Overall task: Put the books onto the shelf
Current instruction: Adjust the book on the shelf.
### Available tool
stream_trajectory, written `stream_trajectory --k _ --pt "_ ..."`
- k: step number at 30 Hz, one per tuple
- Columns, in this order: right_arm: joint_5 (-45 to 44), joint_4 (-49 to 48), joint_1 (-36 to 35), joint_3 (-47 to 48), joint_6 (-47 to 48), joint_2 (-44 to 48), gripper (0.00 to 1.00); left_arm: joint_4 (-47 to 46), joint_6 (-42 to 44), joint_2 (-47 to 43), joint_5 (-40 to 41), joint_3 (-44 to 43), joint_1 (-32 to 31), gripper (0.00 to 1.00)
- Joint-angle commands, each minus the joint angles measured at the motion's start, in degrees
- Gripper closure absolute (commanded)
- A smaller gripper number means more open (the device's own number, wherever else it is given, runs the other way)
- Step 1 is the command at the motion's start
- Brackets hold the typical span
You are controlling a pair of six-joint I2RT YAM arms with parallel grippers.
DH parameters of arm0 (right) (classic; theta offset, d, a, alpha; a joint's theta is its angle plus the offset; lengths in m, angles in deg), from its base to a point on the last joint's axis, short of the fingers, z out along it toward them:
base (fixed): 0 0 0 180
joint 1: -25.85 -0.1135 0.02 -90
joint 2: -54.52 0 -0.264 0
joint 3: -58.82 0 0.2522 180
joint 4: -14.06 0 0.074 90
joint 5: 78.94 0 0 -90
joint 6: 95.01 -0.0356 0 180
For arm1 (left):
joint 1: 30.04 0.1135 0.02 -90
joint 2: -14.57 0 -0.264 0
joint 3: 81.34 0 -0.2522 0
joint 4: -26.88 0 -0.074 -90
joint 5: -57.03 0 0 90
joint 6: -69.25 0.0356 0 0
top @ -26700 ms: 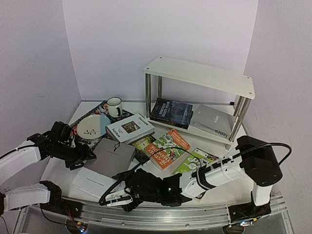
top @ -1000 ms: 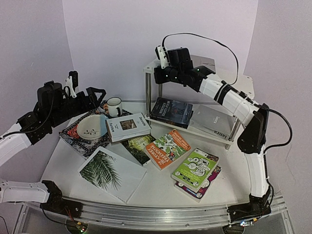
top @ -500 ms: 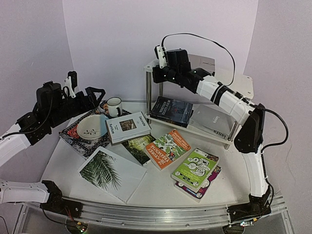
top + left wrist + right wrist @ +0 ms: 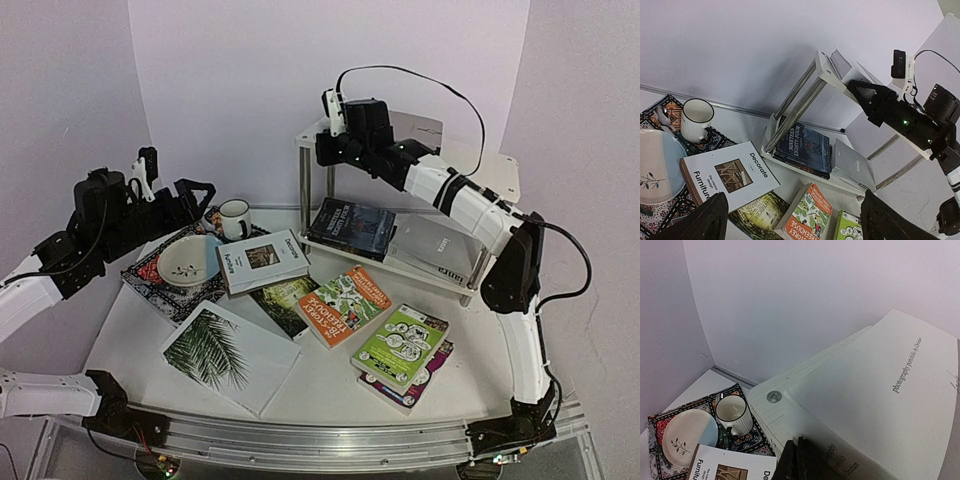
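Since the earliest top view the right arm has risen from low over the near surface to the shelf's top board, the left arm has lifted off the surface, and a pale grey book has gone from the left of the surface up to that board; in the last half second the right tool has only crept to the right. Right tool [image 4: 796, 460]: clenched, grasping nothing visible, tips at the near-left edge of the pale grey book [image 4: 880, 390]; cannot tell whether they touch it. That book sits on the top board of the shelf [image 4: 497, 172] and looks tilted, left end raised. Left tool [image 4: 200, 197]: released, jaws wide, hovering over the placemat [image 4: 150, 285] with plate [image 4: 190, 258] and mug [image 4: 235, 218]. Lower tier holds a dark book [image 4: 350, 228] and a grey book [image 4: 435, 248]. Still on the surface [image 4: 330, 390]: palm-leaf book [image 4: 230, 350], white Decorate book [image 4: 262, 260], dark green book [image 4: 283, 300], orange book [image 4: 345, 303], lime green book [image 4: 400, 345] lying on a magenta one [image 4: 425, 375]. Risks, as judged: a further nudge from the clenched tool could slide the tilted book off the far side, or shift the light shelf itself.
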Motion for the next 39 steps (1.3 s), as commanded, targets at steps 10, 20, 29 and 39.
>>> stream_trajectory --k 10,20,29,39 --pt "-2.4 -2.7 2.6 4.5 -2.5 -2.1 1.0 -1.3 0.5 0.4 0.5 -0.8 -0.1 0.07" --pt "13.6 -2.7 2.5 -2.8 -5.2 6.8 0.73 -1.3 0.6 1.0 0.0 -0.9 -0.1 0.07" --pt "23.6 -2.5 2.2 -21.0 -7.2 25.7 0.52 -6.4 8.6 4.5 0.9 0.0 -0.1 0.01" --pt "-1.1 18.4 4.0 -21.5 -2.2 39.6 0.02 -15.6 12.4 15.9 -2.8 -5.4 2.1 0.0"
